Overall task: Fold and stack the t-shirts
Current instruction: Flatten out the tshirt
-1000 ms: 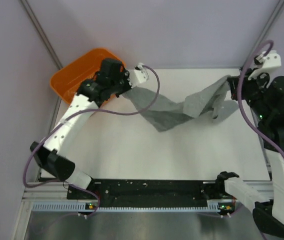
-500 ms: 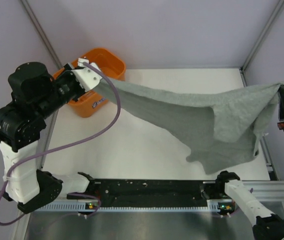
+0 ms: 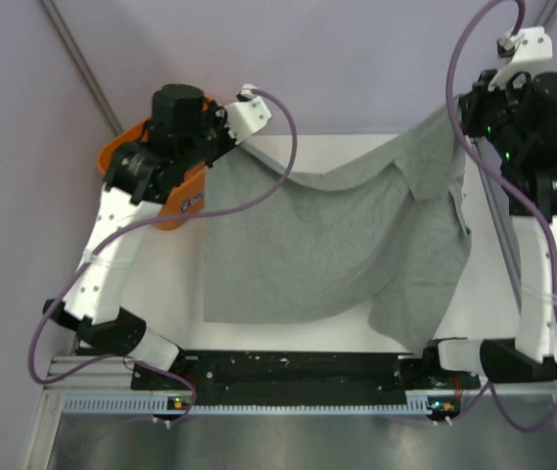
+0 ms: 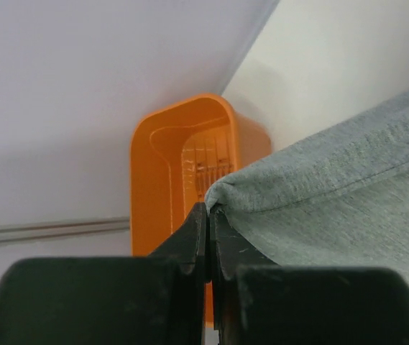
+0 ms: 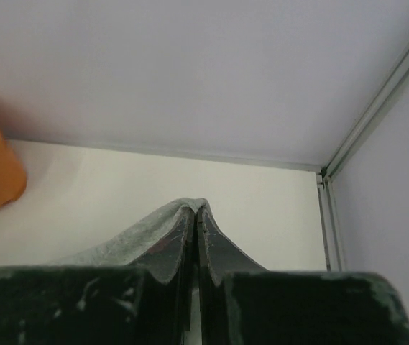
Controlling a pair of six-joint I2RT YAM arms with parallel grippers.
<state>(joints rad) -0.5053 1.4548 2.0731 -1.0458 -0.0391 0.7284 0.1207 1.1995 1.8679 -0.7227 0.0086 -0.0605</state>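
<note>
**Hazards, near to far**

- At 6 o'clock the lower hem of the t-shirt [image 3: 307, 245] hangs just short of the base rail [image 3: 298, 370]. At 5 o'clock one corner droops lower and is doubled over on itself. If lowered as it hangs, that flap would probably be trapped underneath and crease the first fold.
- The left arm's cable [image 3: 280, 181] loops across the upper left part of the cloth. A sideways move could drag or snag the fabric.
- At 11 o'clock the left end effector [image 4: 208, 212] is fully closed on a thin rolled edge of the shirt. At 1 o'clock the right end effector [image 5: 195, 212] is likewise clamped on a small ridge of cloth. Both bites are shallow, so soft knit under tension may slip out, most likely if the arms pull further apart.
- The basket [image 4: 168, 165] sits at 10 o'clock, just behind the left grip. A backward swing could catch its rim.

**Not determinable**

- Whether the hem touches the worktop [image 3: 161, 284] or hangs clear cannot be told from above.
- The neck opening and sleeves cannot be picked out with certainty.
- In the overhead view both sets of fingertips are masked by wrist and cloth.
- The basket interior is only partly visible.
</note>
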